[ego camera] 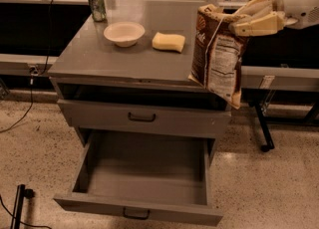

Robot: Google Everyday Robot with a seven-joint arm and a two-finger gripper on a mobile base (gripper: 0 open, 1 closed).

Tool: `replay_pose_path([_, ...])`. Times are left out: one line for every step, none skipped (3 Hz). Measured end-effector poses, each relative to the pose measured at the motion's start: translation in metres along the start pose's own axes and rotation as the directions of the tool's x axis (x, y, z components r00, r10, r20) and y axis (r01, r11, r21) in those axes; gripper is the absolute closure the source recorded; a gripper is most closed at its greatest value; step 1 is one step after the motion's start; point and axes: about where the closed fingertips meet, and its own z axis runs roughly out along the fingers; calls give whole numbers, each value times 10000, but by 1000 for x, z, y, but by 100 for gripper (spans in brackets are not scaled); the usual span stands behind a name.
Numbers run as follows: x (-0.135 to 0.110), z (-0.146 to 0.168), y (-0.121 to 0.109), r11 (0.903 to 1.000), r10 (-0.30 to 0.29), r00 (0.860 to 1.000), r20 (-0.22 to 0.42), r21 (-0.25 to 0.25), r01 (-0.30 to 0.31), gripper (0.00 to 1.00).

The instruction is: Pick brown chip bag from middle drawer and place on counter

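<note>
My gripper (230, 20) is shut on the top edge of the brown chip bag (218, 58) and holds it in the air at the counter's right edge. The bag hangs down, its bottom corner below the level of the counter (144, 58) top and just right of it. The middle drawer (144, 173) is pulled out at the bottom of the cabinet and holds nothing.
On the counter stand a white bowl (124, 33), a yellow sponge (168, 42) and a green can (97, 5) at the back left. A shut grey drawer front (142, 117) sits above the open one. A dark stand leg (263, 131) is on the floor to the right.
</note>
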Motion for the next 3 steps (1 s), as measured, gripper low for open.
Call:
replay_pose_path([-9, 5, -6, 10000, -39, 10000, -47, 38, 39, 100])
replay_pose_path([-41, 15, -26, 9993, -282, 9990, -340, 243, 290, 100])
replay_pose_path([-70, 28, -52, 9965, -542, 9956, -760, 586, 588, 100])
